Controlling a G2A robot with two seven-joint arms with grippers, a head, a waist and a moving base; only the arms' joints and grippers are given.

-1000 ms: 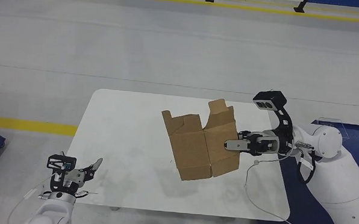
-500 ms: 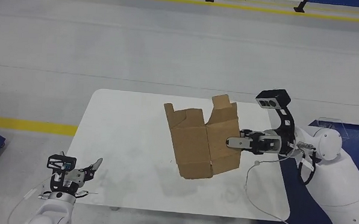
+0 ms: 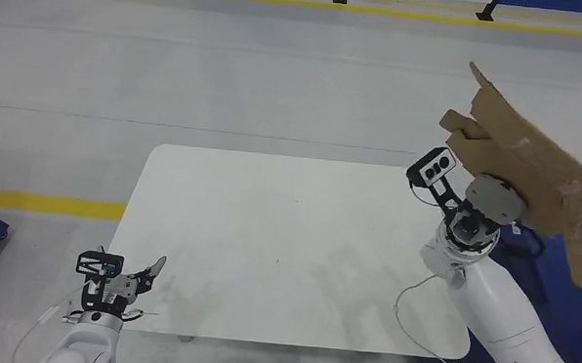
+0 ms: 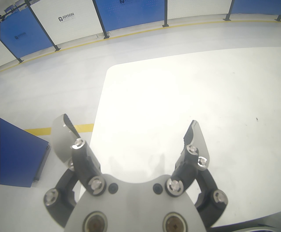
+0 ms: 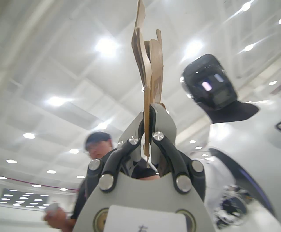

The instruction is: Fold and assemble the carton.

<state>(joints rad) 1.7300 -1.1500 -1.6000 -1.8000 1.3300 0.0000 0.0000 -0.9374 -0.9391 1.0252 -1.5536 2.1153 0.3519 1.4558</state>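
The brown cardboard carton [image 3: 538,175] is up in the air, off the table [image 3: 269,239]. In the top view it is on the right side, high up and close to the camera, and it is tilted. It looks mostly flat, with flaps sticking out at its upper end. The right gripper [image 5: 147,114] holds it from below. In the right wrist view its two fingers [image 5: 163,118] are pressed together on a lower edge of the carton, one on each side, pinching the cardboard tight. From there the carton is seen by its thin edge, going straight up from the gripper. A few layers of cardboard lie close together. The left gripper [image 4: 129,119] is low down at the table's near left corner, well apart from the carton. Its two fingers are spread wide apart, and the white table top shows between them. The table is white with round corners. A yellow line [image 3: 46,204] runs across the grey floor to the left of the table. A blue board [image 4: 19,153] stands on the floor near the left gripper.
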